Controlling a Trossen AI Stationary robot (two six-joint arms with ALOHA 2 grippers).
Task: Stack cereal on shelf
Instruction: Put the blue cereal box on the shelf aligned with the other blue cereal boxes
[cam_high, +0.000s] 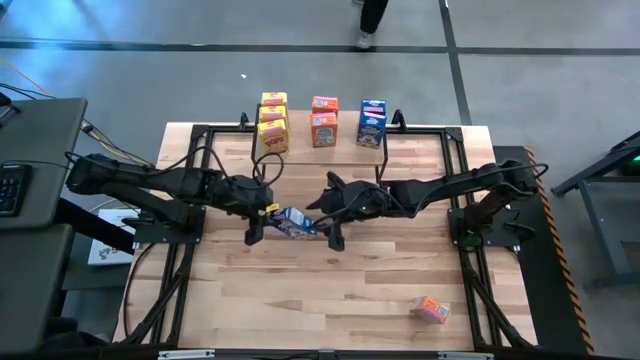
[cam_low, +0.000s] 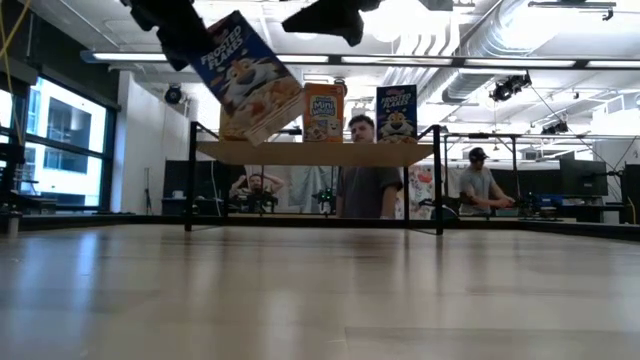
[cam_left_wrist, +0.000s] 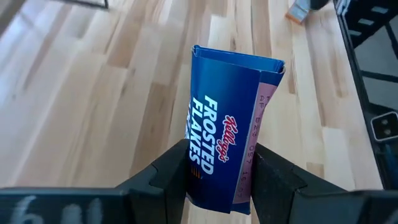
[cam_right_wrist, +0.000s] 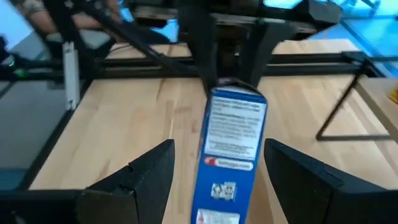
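Note:
My left gripper (cam_high: 268, 212) is over the table's middle, shut on a blue Frosted Flakes cereal box (cam_high: 294, 222), which the low view shows tilted in the air (cam_low: 246, 78). My right gripper (cam_high: 330, 222) is open at the box's other end. In the right wrist view its fingers stand wide on either side of the box (cam_right_wrist: 229, 143) without touching it. The shelf (cam_high: 345, 140) stands at the far edge. On it are stacked yellow boxes (cam_high: 273, 122), orange boxes (cam_high: 323, 122) and two blue boxes (cam_high: 372, 122). My left gripper (cam_left_wrist: 217, 171) pinches one end of the blue box (cam_left_wrist: 214, 186) between its two fingers (cam_left_wrist: 166, 177). The box runs lengthwise away from the fingers toward the right arm. It is lifted clear of the table and tilted, with its free end (cam_low: 262, 120) lower.
A single orange box (cam_high: 432, 308) lies on the table near the near right corner. Black frame rails (cam_high: 190, 250) run along the table's left and right sides. People (cam_low: 365, 170) are in the room beyond the shelf. Bare wood (cam_high: 300, 290) lies below both grippers.

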